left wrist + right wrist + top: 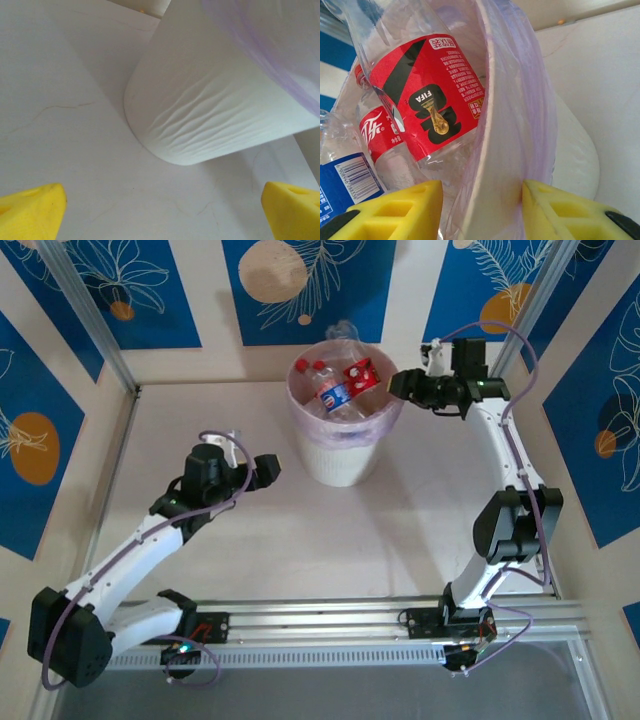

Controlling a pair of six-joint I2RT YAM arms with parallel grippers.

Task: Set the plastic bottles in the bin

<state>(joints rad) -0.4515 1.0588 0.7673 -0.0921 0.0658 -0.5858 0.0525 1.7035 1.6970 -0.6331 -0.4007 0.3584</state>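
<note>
The white bin (335, 458), lined with a lilac bag, stands at the middle back of the table. Several plastic bottles (345, 388) lie inside it, most red-labelled and one blue-labelled. My right gripper (396, 386) is at the bin's right rim. In the right wrist view the gripper (482, 212) straddles the rim (501, 160). One yellow finger is inside by a red-labelled bottle (427, 95) and the other presses the bag outside. My left gripper (276, 468) hovers open just left of the bin's wall (215, 100), holding nothing (162, 212).
Blue-patterned panels wall the table at the back and both sides. A metal rail (330, 615) runs along the near edge by the arm bases. A blue-labelled bottle (345, 182) lies low in the bin beside the red ones.
</note>
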